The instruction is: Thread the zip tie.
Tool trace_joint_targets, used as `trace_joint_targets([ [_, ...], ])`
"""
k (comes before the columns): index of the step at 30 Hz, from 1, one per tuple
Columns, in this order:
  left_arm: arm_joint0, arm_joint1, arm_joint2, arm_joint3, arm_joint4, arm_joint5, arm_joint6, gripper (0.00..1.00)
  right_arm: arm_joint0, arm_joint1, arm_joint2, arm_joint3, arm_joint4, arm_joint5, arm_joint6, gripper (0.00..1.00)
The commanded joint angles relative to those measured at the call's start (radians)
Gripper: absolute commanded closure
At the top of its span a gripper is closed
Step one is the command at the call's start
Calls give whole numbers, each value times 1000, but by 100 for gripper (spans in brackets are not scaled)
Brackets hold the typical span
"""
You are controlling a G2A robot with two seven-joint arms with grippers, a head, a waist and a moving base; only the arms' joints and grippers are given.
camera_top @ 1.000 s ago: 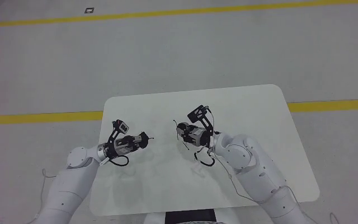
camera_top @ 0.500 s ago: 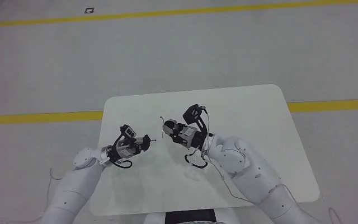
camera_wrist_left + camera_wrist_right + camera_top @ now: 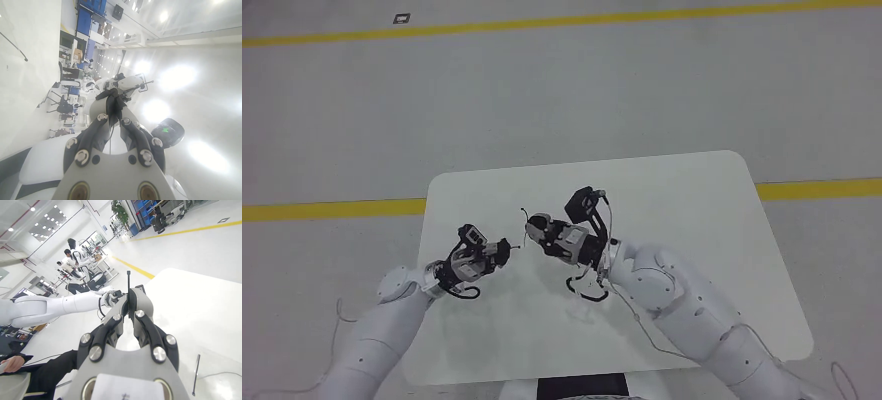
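My right gripper (image 3: 532,232) (image 3: 129,306) is shut on a thin black zip tie (image 3: 128,289), held upright above the white table (image 3: 692,200) with its square head at the top end (image 3: 525,214). My left gripper (image 3: 504,248) (image 3: 113,108) hovers close beside it, a small gap away, and is shut on a thin black zip tie strand (image 3: 111,130) that trails back toward the wrist. I cannot tell whether both hold the same tie. The two grippers face each other over the table's left half.
A black zip tie (image 3: 195,374) is reflected in the table near the right arm. The table's left edge (image 3: 430,240) is close to the left arm. A yellow floor line (image 3: 332,209) runs behind the table.
The right gripper has moved left with the zip tie, and the left gripper has come slightly right. The gap between them has narrowed to a small one.
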Motion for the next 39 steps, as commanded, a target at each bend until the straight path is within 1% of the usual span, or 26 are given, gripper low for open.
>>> trace_joint_targets([
  [1, 2, 0, -3, 9, -16, 23, -11, 100, -2, 1, -10, -8, 21, 0, -20, 100],
  [3, 1, 0, -3, 13, -29, 40, -15, 100, 1, 4, -25, -17, 49, 0, -41, 100],
  [4, 2, 1, -2, 12, -32, 44, -15, 100, 4, 7, -40, -27, 82, 0, -61, 100],
  [9, 6, 10, 0, 9, -66, 65, -15, 100, 40, 26, -86, -24, 163, 0, -101, 100],
  [11, 10, 14, 4, -4, -85, 73, -15, 100, 40, 26, -86, -24, 163, 0, -101, 100],
  [12, 13, 17, 6, -15, -84, 73, -15, 100, 40, 26, -86, -24, 163, 0, -101, 100],
  [13, 14, 19, 5, -18, -83, 67, -15, 100, 40, 26, -86, -24, 163, 0, -101, 100],
  [20, 14, 18, 5, -18, -83, 70, -8, 100, 36, 26, -86, -23, 166, 0, -105, 100],
  [21, 16, 17, 7, -23, -88, 83, 12, 100, 33, 26, -82, -17, 169, 0, -111, 100],
  [22, 15, 17, 5, -18, -91, 89, 18, 100, 32, 26, -79, -10, 169, 0, -112, 100],
  [23, 14, 18, 4, -12, -89, 96, 16, 100, 33, 26, -79, -11, 165, 0, -113, 100],
  [25, 12, 18, 2, -2, -110, 130, -15, 100, 30, 28, -79, -10, 172, 0, -118, 100],
  [27, 10, 20, 1, -9, -115, 150, -15, 100, 30, 31, -78, -4, 166, 0, -122, 100],
  [31, 18, 30, -2, -31, -116, 163, -15, 100, 32, 39, -86, 6, 167, 0, -139, 100],
  [35, 22, 38, 10, -50, -116, 176, -15, 100, 40, 46, -101, 19, 169, 0, -157, 100],
  [37, 23, 42, 14, -54, -120, 176, -15, 100, 45, 50, -112, 21, 167, 0, -166, 100],
  [39, 23, 45, 23, -61, -131, 185, -15, 100, 53, 54, -127, 26, 153, 0, -179, 100],
])
